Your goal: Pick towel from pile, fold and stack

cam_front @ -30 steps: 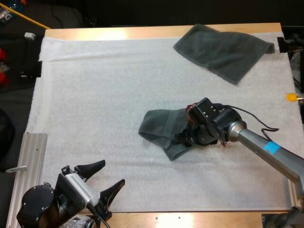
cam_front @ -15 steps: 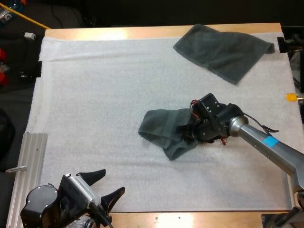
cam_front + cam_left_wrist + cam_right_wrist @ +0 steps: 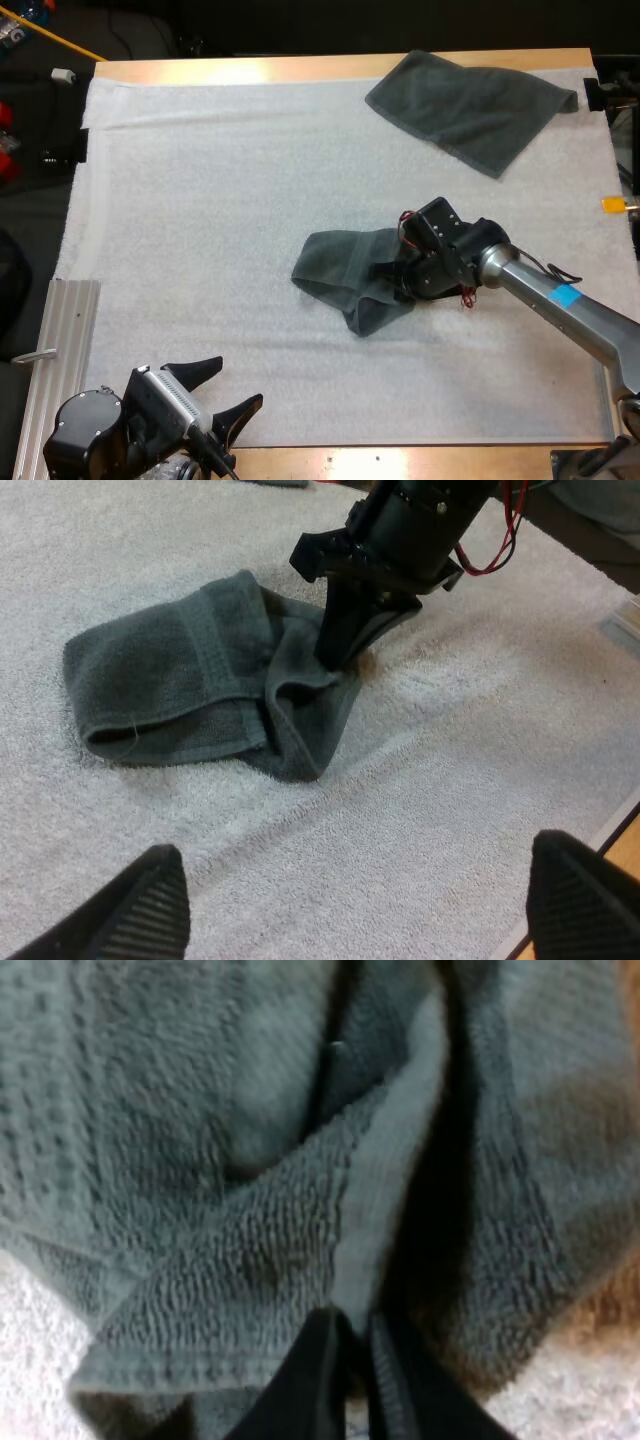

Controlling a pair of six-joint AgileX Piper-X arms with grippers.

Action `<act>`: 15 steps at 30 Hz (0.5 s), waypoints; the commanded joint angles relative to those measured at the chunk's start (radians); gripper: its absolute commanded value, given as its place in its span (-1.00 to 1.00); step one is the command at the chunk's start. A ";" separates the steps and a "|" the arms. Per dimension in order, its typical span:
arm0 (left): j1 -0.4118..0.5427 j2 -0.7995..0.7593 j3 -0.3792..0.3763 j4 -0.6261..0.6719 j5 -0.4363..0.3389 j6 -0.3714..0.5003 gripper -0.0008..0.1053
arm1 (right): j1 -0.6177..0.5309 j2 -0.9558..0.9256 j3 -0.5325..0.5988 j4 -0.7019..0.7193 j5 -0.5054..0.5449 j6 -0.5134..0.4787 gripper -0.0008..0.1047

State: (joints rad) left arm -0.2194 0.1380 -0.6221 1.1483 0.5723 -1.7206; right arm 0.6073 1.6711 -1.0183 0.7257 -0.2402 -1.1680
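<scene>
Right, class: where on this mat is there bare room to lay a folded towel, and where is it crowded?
Free: the whole left half of the white mat, from its far edge down to the open left gripper; also the strip between the flat towel and the crumpled towel. Crowded: mid-right, where the right gripper pinches the crumpled towel.

No text, label, brand, number or sign can be read in any of the views.
</scene>
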 commanded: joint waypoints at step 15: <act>-0.004 0.001 -0.009 -0.005 0.007 -0.002 0.31 | 0.003 -0.324 -0.056 -0.009 0.110 -0.166 -0.99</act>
State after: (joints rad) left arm -0.2194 0.1380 -0.6221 1.1483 0.5723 -1.7206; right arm 0.6092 1.3567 -1.0624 0.7209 -0.1382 -1.3182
